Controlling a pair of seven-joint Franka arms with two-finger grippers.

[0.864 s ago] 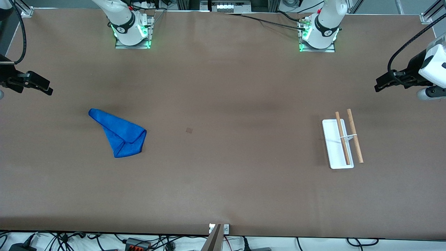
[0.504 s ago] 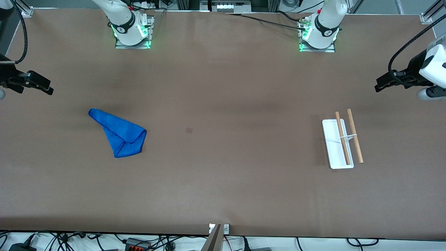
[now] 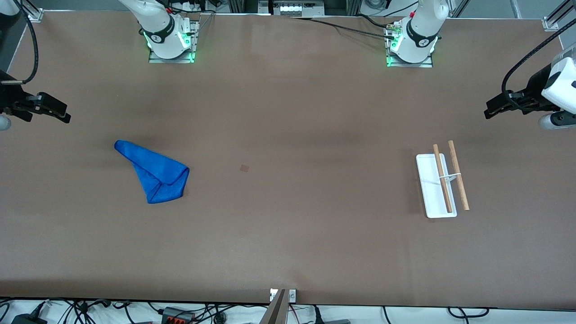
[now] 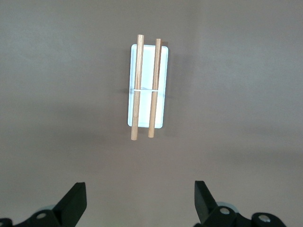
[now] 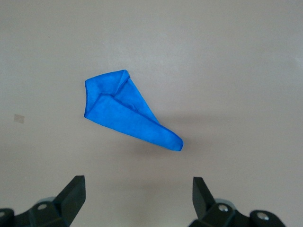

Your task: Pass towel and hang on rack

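A folded blue towel [image 3: 155,172] lies flat on the brown table toward the right arm's end; it also shows in the right wrist view [image 5: 128,110]. The rack [image 3: 442,182], a white base with two wooden rods, stands toward the left arm's end and shows in the left wrist view [image 4: 147,85]. My right gripper [image 3: 60,114] is open and empty, up in the air at the right arm's end of the table, apart from the towel. My left gripper [image 3: 491,110] is open and empty, up in the air at the left arm's end, apart from the rack.
A small dark square mark [image 3: 244,168] sits on the table between towel and rack. The two arm bases [image 3: 171,38] [image 3: 411,42] stand along the table edge farthest from the front camera. Cables lie off the table's near edge.
My right gripper has stayed in almost the same place. The left arm, the towel and the rack have not moved.
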